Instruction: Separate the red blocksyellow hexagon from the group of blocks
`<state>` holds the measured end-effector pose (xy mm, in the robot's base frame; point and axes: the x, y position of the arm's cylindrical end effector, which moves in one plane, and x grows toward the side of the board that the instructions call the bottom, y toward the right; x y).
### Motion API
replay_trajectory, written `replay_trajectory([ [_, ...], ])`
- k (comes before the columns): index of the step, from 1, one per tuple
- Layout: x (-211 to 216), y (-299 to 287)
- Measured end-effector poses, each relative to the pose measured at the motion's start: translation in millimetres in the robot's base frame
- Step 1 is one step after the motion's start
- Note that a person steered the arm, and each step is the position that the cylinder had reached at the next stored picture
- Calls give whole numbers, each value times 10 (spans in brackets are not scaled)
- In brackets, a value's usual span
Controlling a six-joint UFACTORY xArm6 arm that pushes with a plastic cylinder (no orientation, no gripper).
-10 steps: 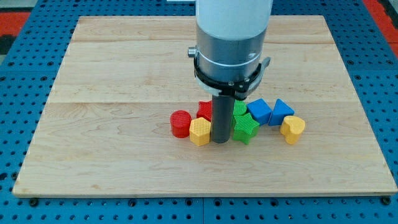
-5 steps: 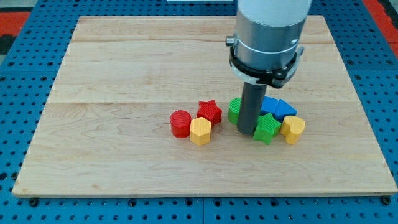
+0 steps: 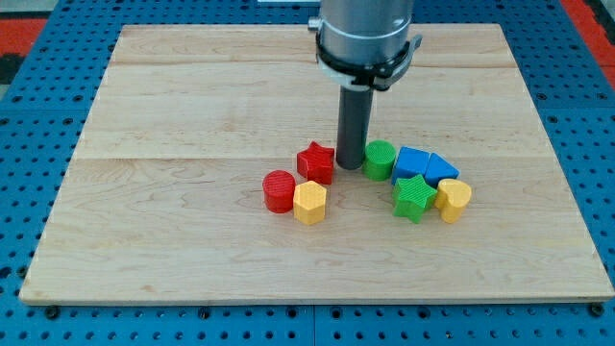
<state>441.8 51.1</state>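
The yellow hexagon [image 3: 309, 203] lies near the view's bottom centre, touching the red cylinder [image 3: 279, 190] on its left. The red star [image 3: 315, 162] sits just above the hexagon. My tip [image 3: 350, 167] rests on the board between the red star and the green cylinder [image 3: 379, 160], close to both. To the right, the green cylinder, two blue blocks [image 3: 411, 162] [image 3: 440, 170], the green star [image 3: 412, 198] and a yellow heart-like block [image 3: 452, 199] form a cluster.
The wooden board [image 3: 192, 115] lies on a blue pegboard surface [image 3: 19, 173]. The arm's grey body [image 3: 365, 38] hangs over the board's upper middle.
My tip moved from the view's right toward the upper left, from beside the green star to the gap between red star and green cylinder. The green cylinder and green star shifted slightly.
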Motion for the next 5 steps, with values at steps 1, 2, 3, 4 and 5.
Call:
replay_trajectory([
  [1, -140, 112],
  [2, -215, 414],
  [3, 73, 500],
  [4, 134, 490],
  [5, -112, 256],
])
